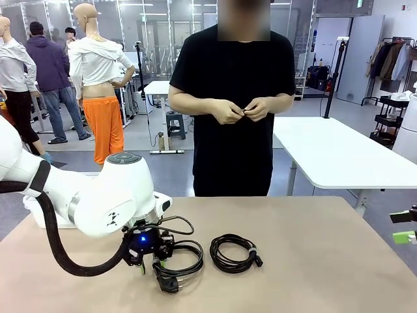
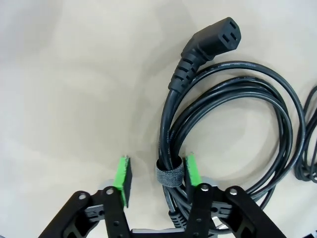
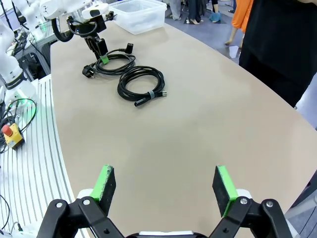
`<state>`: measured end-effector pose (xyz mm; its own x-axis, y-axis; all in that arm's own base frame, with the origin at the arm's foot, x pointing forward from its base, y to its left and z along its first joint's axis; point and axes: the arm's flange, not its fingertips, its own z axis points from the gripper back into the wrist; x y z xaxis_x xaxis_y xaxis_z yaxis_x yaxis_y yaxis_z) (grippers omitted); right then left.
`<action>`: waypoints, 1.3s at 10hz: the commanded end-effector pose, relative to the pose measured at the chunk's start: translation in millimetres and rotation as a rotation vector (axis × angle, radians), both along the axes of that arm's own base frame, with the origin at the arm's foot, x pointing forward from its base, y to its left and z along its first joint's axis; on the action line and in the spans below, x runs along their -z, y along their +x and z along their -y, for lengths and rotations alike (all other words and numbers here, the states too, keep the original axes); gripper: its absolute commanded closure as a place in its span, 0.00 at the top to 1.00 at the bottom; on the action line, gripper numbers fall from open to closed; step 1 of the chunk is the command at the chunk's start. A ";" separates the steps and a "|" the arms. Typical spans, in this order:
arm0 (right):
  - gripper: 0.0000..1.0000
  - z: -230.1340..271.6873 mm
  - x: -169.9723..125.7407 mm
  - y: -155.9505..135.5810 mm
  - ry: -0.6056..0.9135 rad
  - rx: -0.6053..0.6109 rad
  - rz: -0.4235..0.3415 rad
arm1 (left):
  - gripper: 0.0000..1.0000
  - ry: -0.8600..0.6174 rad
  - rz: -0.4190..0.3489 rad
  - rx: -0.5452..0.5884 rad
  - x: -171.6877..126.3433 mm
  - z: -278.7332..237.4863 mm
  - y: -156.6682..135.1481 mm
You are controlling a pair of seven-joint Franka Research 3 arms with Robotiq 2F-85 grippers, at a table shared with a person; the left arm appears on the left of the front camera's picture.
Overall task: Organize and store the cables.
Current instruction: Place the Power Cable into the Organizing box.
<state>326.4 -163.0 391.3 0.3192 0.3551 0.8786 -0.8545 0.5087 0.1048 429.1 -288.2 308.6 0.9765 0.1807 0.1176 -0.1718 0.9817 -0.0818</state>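
Two black cables lie coiled on the beige table. The left cable [image 1: 184, 264] [image 2: 233, 99] [image 3: 113, 63] is bound by a grey tie [image 2: 168, 174] and has an angled plug [image 2: 210, 39]. My left gripper [image 1: 150, 256] [image 2: 157, 177] [image 3: 100, 51] stands down over it, jaws straddling the bundle at the tie. One green pad [image 2: 190, 170] touches the cords and the other pad [image 2: 123, 179] stands clear, so it is half open. The second cable [image 1: 234, 253] [image 3: 141, 82] lies to its right. My right gripper [image 3: 166, 183] [image 1: 405, 228] hovers open above bare table, holding nothing.
A clear plastic bin [image 3: 138, 12] [image 1: 163, 201] sits at the table's far left, behind my left arm. A person in black stands at the far side with both hands [image 1: 241, 109] together at the chest. A red stop button [image 3: 11, 134] lies off the table.
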 end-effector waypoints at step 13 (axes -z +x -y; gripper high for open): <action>1.00 0.3 1.3 1.7 0.010 0.000 0.017 | 0.00 0.050 0.202 0.293 -134.7 -39.2 -3.3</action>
<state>326.6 -163.3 390.5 0.3218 0.3532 0.8785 -0.8535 0.5099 0.1076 427.9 -252.0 441.9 0.9411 -0.1059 0.3210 0.1215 0.9922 -0.0289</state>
